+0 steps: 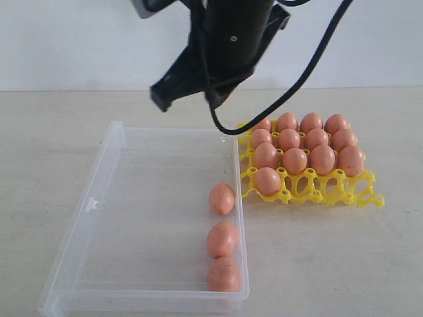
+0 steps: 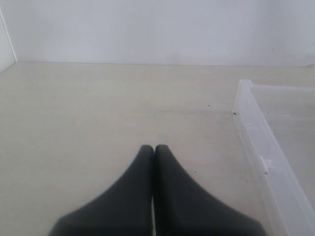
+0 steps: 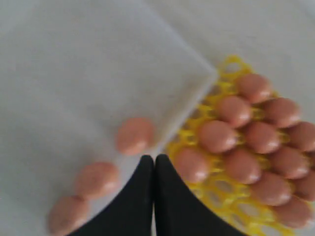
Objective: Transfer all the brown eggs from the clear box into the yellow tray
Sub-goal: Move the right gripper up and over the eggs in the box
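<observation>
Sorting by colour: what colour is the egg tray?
The tray is bright yellow; exterior view shows it best.

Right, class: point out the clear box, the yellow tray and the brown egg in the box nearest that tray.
clear box (image 1: 92, 203): exterior view, latch tab on its left wall.
yellow tray (image 1: 330, 197): exterior view, bare front edge.
brown egg (image 1: 222, 198): exterior view, its middle.

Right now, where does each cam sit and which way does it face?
Exterior: off the arms, above the near side of the table, facing the wall; sees box, three eggs in it, tray; right gripper hangs in from above.
Left wrist: low over the table, facing the wall; shut left gripper, box rim.
Right wrist: high, looking down on eggs and tray; shut right gripper.
Shared: eggs and tray in exterior and right wrist; box in all three.
</observation>
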`<state>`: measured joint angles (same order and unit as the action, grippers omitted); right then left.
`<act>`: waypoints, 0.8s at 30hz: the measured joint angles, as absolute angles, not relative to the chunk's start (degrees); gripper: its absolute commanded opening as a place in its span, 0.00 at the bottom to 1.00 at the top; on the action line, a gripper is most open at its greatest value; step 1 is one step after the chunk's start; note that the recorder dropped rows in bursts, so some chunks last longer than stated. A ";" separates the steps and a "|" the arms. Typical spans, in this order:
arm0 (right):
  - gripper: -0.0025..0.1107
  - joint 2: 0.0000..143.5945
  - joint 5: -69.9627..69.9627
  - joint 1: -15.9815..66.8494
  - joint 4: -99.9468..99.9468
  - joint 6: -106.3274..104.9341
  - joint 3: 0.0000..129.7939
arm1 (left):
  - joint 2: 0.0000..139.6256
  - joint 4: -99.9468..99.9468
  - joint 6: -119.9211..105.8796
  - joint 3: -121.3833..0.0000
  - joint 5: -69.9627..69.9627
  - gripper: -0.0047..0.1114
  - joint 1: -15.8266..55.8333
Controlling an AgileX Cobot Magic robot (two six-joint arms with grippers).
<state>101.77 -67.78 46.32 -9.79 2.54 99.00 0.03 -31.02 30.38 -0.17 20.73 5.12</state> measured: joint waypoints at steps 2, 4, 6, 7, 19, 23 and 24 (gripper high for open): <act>0.02 101.66 -68.74 46.43 -0.69 -0.94 100.30 | 0.03 -31.02 30.38 -0.17 20.73 0.00 5.12; 0.02 101.66 -69.33 46.51 3.93 -2.29 100.54 | 0.03 -31.02 30.38 -0.17 20.73 0.00 5.12; 0.05 101.66 -69.57 46.56 5.86 -2.72 100.54 | 0.03 -31.02 30.38 -0.17 20.73 0.00 5.12; 0.08 101.78 -69.66 46.56 6.26 -2.77 100.54 | 0.03 -31.02 30.38 -0.17 20.73 0.00 5.12; 0.59 111.17 -63.06 46.56 1.96 5.41 100.90 | 0.03 -31.02 30.38 -0.17 20.73 0.00 5.12; 0.59 119.43 -63.38 46.56 -1.53 18.52 100.90 | 0.03 -31.02 30.38 -0.17 20.73 0.00 5.12; 0.59 120.89 -63.38 46.56 -2.32 20.56 100.90 | 0.03 -31.02 30.38 -0.17 20.73 0.00 5.12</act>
